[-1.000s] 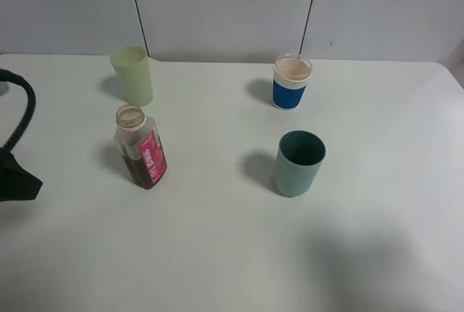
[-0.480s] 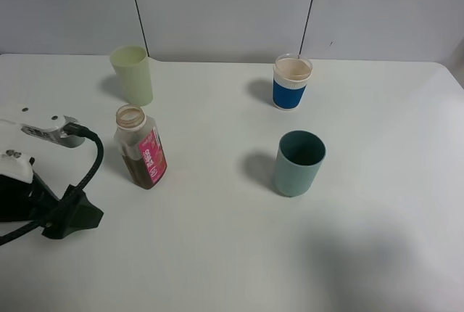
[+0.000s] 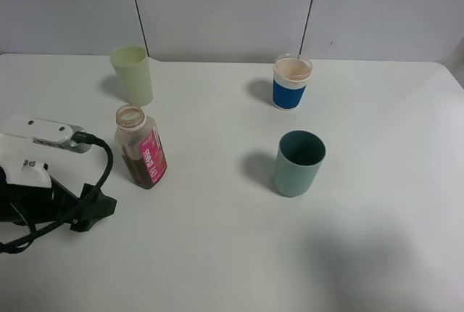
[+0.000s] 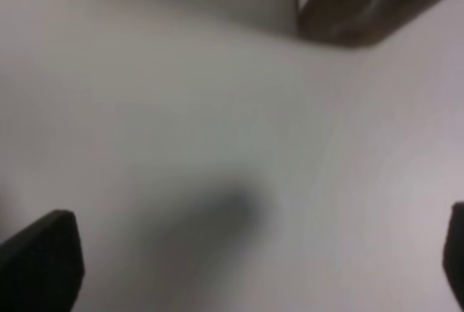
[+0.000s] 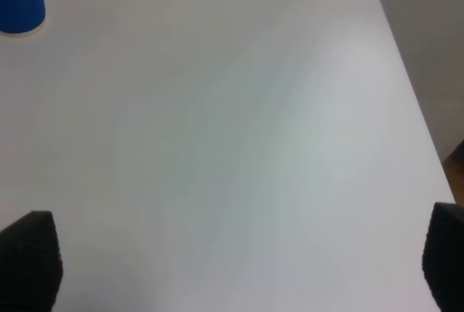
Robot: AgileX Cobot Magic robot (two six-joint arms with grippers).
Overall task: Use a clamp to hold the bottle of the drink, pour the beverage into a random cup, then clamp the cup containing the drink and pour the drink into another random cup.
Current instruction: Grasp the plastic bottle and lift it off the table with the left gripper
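Left pincer (image 4: 246,261) hangs with jaws wide apart and empty near the upright, uncapped bottle (image 3: 141,149) on the surface (image 3: 217,254), well apart from the teal cup (image 3: 299,163), so we're at the reach-in, next squaring up around its body to clamp, though the blurred wrist view misses the bottle entirely.

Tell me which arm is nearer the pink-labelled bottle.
Left. The left arm sits just beside the bottle; the right arm is outside the high view, the right gripper over bare table.
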